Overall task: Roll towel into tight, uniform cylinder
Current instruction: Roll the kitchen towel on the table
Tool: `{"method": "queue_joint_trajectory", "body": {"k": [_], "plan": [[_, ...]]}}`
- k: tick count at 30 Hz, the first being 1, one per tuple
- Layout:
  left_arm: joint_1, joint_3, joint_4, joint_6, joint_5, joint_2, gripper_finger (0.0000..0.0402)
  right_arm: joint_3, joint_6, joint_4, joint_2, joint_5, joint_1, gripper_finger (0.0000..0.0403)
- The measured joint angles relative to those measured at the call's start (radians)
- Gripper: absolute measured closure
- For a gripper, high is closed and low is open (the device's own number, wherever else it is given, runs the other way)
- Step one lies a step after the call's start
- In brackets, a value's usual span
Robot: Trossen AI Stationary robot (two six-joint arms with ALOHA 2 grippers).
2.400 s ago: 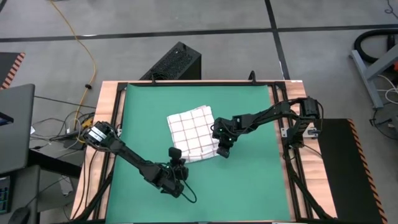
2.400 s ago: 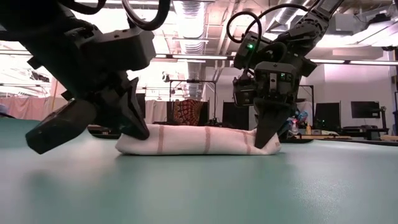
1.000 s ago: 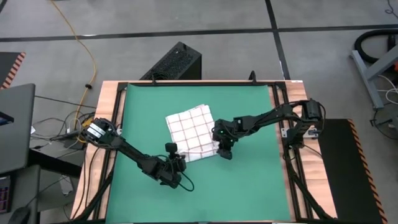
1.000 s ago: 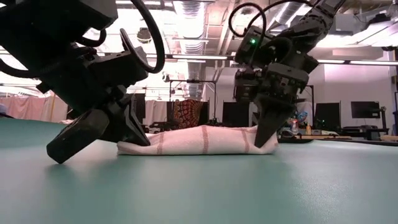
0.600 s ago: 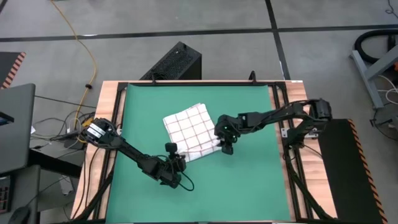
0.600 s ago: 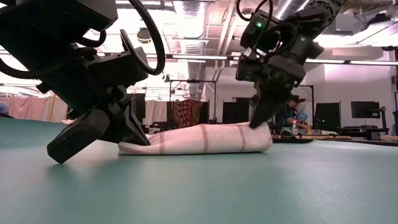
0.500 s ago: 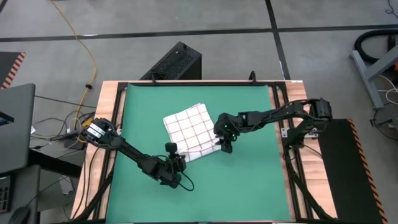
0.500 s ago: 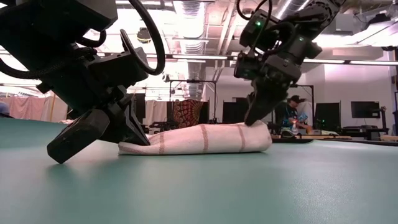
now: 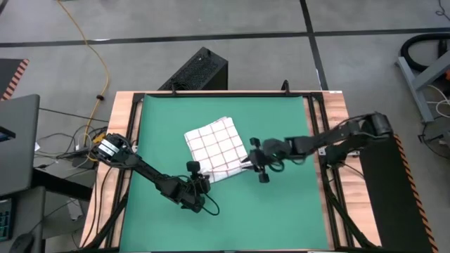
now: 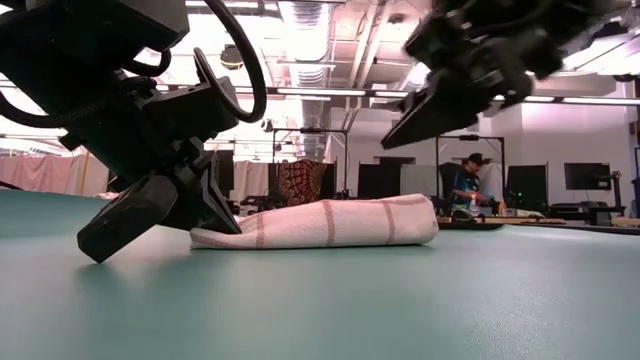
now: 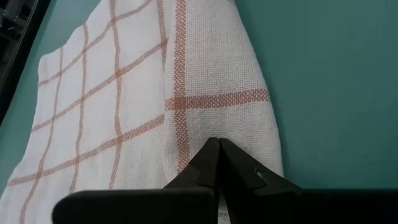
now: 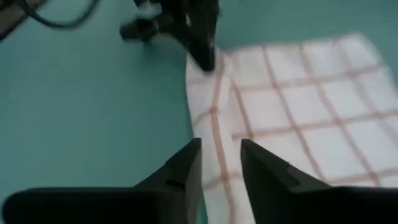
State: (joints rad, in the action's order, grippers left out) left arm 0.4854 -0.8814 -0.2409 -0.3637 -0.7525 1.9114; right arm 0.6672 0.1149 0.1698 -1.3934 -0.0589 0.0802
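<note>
The left gripper (image 11: 219, 144), jaws closed, presses the towel (image 9: 214, 147) edge mid-tabletop. The right gripper (image 12: 219, 152), jaws seemingly narrowly apart, hangs above it.

The left arm reaches in low from the desk's left edge, its forearm slanting toward the near middle, and the left gripper (image 11: 219, 146) has its two dark fingers pressed together into a single point, tilted steeply down with the tips at desk level. The right arm stretches in from the desk's right edge, nearly level and raised clear of the desk, and the right gripper (image 12: 219, 152) points toward the centre with its fingers (image 12: 180, 167) parted by a narrow gap, holding nothing.
</note>
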Motion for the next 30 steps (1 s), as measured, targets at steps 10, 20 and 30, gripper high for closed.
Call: {"method": "queue_joint_trajectory", "body": {"k": [10, 20, 30], "plan": [[-0.001, 0.002, 0.016, 0.000, 0.000, 0.000, 0.0401, -0.222, -0.012, 0.402, -0.096, 0.245, 0.091, 0.0391], [-0.002, 0.002, 0.021, -0.015, 0.000, 0.001, 0.0401, -0.170, -0.006, 0.422, -0.249, 0.208, -0.037, 0.0374], [0.049, -0.039, -0.027, 0.012, 0.012, -0.069, 0.0402, -0.147, -0.100, 0.469, -0.391, 0.134, -0.099, 0.0391]]}}
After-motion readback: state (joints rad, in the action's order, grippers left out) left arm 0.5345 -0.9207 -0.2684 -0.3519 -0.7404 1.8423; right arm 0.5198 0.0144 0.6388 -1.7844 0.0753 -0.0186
